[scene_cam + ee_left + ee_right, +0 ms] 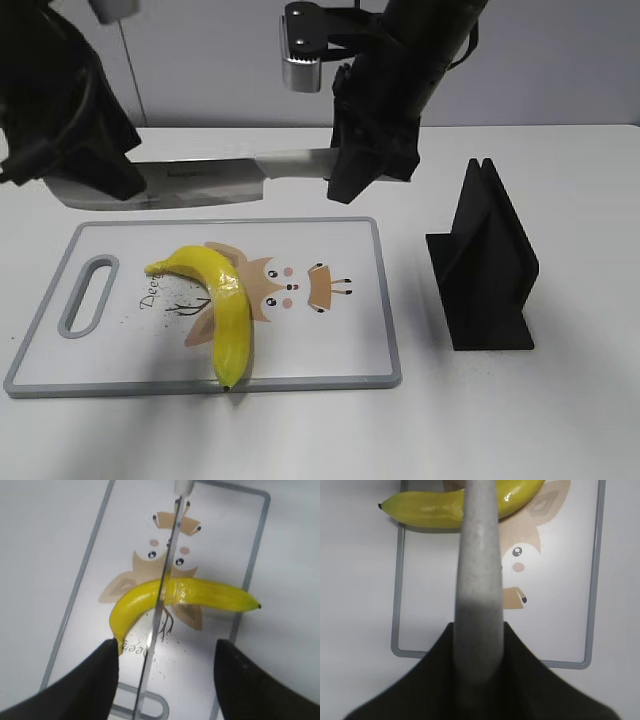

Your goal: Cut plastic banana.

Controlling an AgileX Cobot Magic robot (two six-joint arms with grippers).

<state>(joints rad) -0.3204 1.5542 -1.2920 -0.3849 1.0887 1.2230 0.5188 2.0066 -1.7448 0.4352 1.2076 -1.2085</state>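
The plastic banana lies whole on the white cutting board, curved, with its dark tip at the front edge. It also shows in the left wrist view and the right wrist view. My right gripper is shut on the grey handle of a knife, holding it level above the board's far edge. The handle runs down the middle of the right wrist view. My left gripper is open, its fingers well apart on either side of the blade, seen edge-on over the banana's middle.
A black knife stand stands on the table to the right of the board. The board has a grey rim and a handle slot at its left end. The table is white, with a wall behind.
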